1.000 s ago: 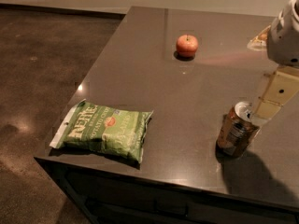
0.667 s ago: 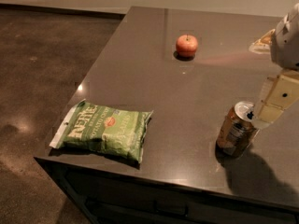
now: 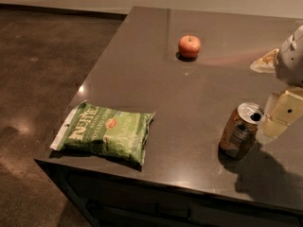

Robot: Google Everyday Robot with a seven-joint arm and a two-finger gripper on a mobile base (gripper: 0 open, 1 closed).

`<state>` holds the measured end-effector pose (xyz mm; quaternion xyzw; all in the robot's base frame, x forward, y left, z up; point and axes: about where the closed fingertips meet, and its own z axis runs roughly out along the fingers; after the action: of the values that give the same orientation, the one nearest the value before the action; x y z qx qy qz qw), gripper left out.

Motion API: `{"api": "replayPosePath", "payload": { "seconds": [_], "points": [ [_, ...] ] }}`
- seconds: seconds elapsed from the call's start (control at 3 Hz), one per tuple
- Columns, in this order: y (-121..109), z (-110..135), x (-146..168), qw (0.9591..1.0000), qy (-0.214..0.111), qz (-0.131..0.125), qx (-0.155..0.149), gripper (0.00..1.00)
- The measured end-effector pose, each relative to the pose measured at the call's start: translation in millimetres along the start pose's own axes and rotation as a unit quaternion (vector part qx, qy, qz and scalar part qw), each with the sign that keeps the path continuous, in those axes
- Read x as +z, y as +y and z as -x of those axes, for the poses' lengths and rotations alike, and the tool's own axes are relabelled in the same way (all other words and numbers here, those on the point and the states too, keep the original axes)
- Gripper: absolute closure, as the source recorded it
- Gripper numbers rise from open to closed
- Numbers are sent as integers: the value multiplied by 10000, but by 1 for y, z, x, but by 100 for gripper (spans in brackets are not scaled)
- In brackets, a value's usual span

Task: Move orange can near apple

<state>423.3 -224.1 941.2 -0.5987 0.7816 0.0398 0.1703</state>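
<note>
Dark, glossy countertop [image 3: 189,93] fills most of the view, with a brown polished floor [image 3: 42,70] to its left. The orange can [image 3: 240,131] stands upright near the front right edge, its silver top with the opening facing up and a pale label patch on its side. The gripper [image 3: 279,119] sits just beside the can on its right, at about the height of the rim and very close to it or touching it. It is open and not gripping the can. Above it, the arm's white rounded housing [image 3: 292,56] is cut off by the right edge. The apple [image 3: 189,46] rests toward the far side of the counter, well apart from the can, stem up. A green chip bag [image 3: 106,135] lies flat at the front left corner, away from both.
</note>
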Motion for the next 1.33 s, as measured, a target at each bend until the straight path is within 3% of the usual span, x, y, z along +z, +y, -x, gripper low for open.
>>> {"api": "replayPosePath", "payload": {
  "seconds": [0.67,1.33],
  "points": [
    [10,-6,24,9992,-141,366,8,0],
    [14,-3,35,9986,-137,513,-75,44]
  ]
}}
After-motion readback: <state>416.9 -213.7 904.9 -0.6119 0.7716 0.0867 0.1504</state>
